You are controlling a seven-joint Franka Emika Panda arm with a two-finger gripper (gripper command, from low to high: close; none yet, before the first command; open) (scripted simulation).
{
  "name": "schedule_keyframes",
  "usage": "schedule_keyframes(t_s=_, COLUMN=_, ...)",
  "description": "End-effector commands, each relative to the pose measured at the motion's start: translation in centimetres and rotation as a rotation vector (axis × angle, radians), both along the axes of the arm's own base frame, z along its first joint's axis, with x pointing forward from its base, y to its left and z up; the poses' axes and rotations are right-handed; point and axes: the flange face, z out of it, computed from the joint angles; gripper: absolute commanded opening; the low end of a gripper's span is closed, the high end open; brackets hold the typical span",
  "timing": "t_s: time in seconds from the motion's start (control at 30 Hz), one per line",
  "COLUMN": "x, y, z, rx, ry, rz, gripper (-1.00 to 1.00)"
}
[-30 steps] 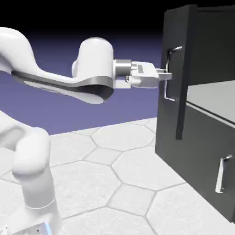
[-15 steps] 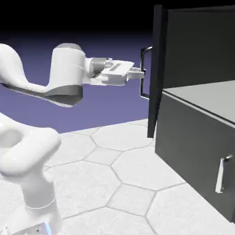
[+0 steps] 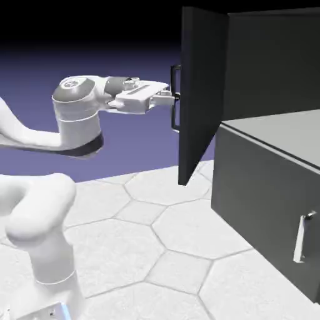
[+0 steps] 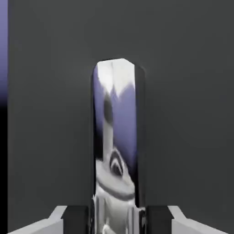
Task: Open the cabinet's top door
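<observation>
top door (image 3: pixel 201 87) of the cabinet (image 3: pixel 262 206) is already swung well out from the front, standing as an upright panel at the cabinet's upper corner nearest the arm, its long axis vertical and its outer face turned toward the robot, so you see it nearly edge-on in the exterior view. your pincer (image 3: pixel 170 97) is pinching the handle (image 3: pixel 175 99), the thin silver bar that runs vertically down the door's face; in the hand view the bar (image 4: pixel 116 137) fills the middle, rising between the two grey fingertips (image 4: pixel 75 217). you're in the pulling step, with the swing looking only partly done. next, i'd judge, you keep the grip and follow the door's arc further, turning the wrist with the panel so the bar doesn't twist out.
</observation>
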Motion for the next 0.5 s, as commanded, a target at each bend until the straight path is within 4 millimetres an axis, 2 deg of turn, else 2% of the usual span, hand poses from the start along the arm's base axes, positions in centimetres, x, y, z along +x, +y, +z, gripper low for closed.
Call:
schedule_keyframes(t_s=0.0, x=-0.4, y=0.6, z=0.0, rx=-0.001, ry=0.0, rz=-0.012, gripper=-1.0)
schedule_keyframes(t_s=0.23, x=-3.0, y=5.5, z=0.0, rx=-0.001, ry=0.0, rz=-0.116, gripper=-1.0)
schedule_keyframes(t_s=0.47, x=-5.6, y=11.8, z=0.0, rx=-0.001, ry=0.0, rz=-0.242, gripper=-1.0)
